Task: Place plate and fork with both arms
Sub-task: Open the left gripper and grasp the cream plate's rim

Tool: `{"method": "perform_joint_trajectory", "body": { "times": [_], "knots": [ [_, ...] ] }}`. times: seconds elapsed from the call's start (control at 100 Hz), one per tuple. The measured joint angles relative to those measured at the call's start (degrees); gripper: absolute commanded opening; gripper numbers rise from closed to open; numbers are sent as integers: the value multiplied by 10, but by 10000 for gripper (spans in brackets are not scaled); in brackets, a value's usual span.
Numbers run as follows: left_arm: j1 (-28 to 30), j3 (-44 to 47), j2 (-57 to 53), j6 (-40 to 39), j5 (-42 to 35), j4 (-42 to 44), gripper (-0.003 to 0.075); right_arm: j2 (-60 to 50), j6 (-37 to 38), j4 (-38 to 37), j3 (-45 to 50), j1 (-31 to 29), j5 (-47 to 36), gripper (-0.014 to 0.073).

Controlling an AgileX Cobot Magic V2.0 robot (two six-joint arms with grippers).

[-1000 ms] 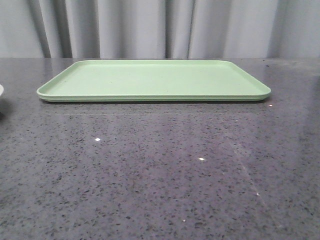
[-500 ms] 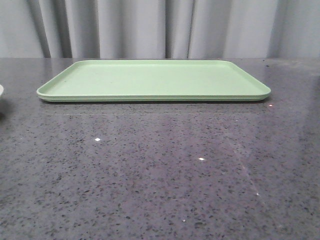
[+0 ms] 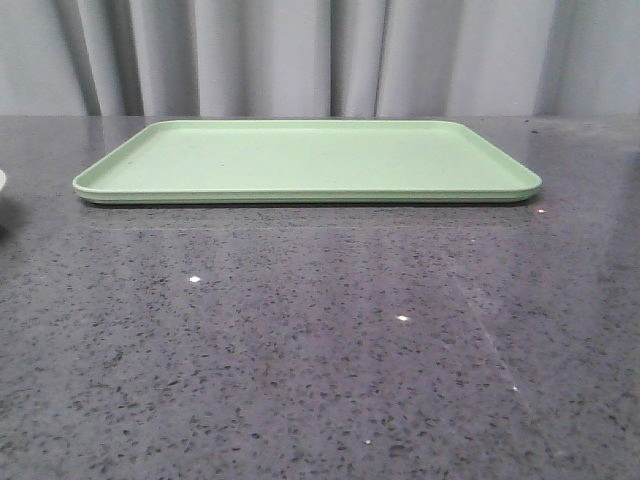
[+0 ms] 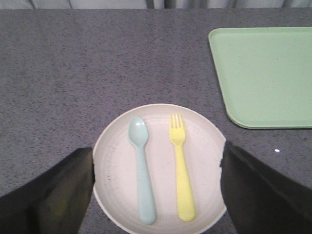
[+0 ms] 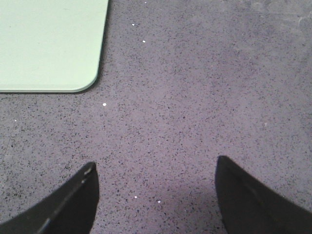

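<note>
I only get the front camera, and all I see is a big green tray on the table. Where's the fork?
Observer: The yellow fork lies on a round white plate, shown in the left wrist view.
Operator: Is anything else on that plate?
Observer: Yes, a pale blue spoon lies beside the fork, not touching it.
Operator: Is an arm grabbing the plate?
Observer: The left gripper is open, a finger at each side of the plate.
Operator: And the other arm?
Observer: The right gripper is open over bare table, near a corner of the green tray.
</note>
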Motion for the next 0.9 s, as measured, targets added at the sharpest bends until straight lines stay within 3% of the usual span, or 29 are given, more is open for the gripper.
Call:
{"method": "perform_joint_trajectory", "body": {
  "times": [0.47,0.68,0.9],
  "knots": [
    [20,-1,130,-9,-28,72,512,0,0,0,0,0,-3,511],
    [105,-1,189,-4,-70,52,512,0,0,0,0,0,-3,511],
    [211,-1,248,88,-77,-44,512,0,0,0,0,0,-3,511]
  ]
}}
